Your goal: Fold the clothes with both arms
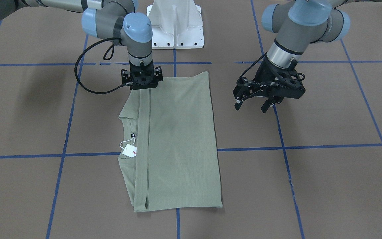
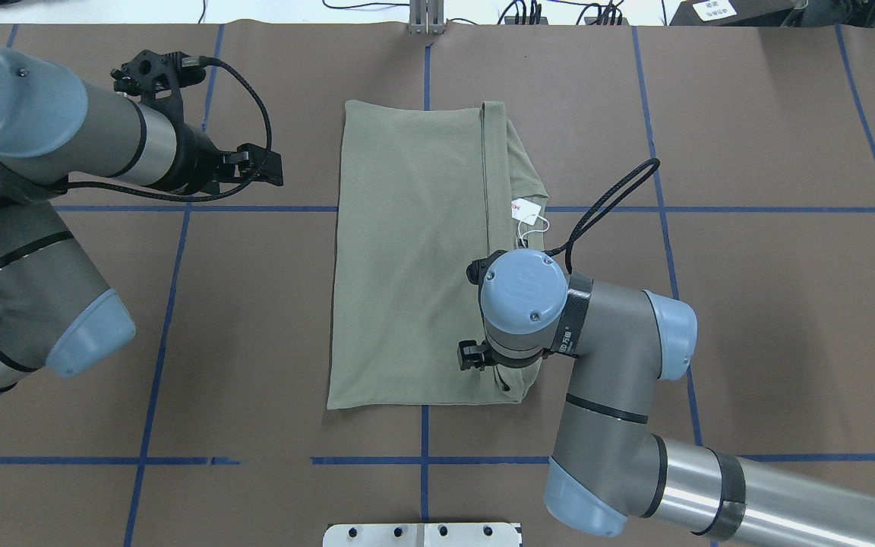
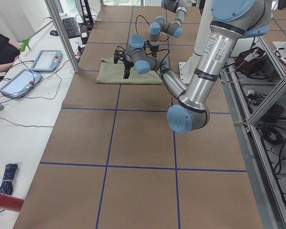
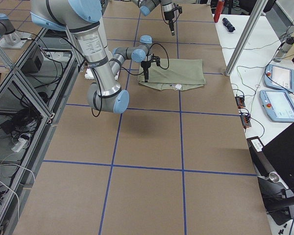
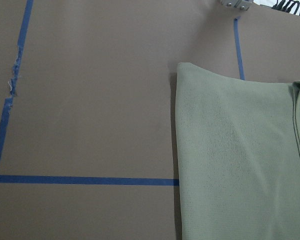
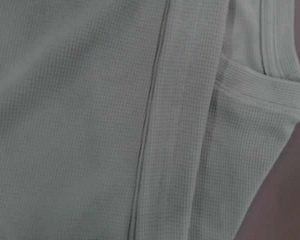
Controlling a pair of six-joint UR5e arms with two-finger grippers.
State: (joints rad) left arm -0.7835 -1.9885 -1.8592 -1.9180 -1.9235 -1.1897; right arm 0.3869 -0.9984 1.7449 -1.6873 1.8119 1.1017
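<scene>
The clothes are one sage-green knit shirt lying flat on the brown table, folded lengthwise into a tall rectangle, also in the overhead view. Its collar, black neck label and white hang tag stick out along the side with the folded-over edge. My right gripper points straight down onto the shirt's corner nearest the robot base. Its fingertips are hidden under its body, and the right wrist view shows mostly cloth. My left gripper hovers open and empty beside the shirt's other long edge, clear of it.
The white base pedestal stands just behind the shirt. Blue tape lines grid the brown table. A white side bench with control tablets and a metal post borders the far edge, where a person's dark sleeve shows.
</scene>
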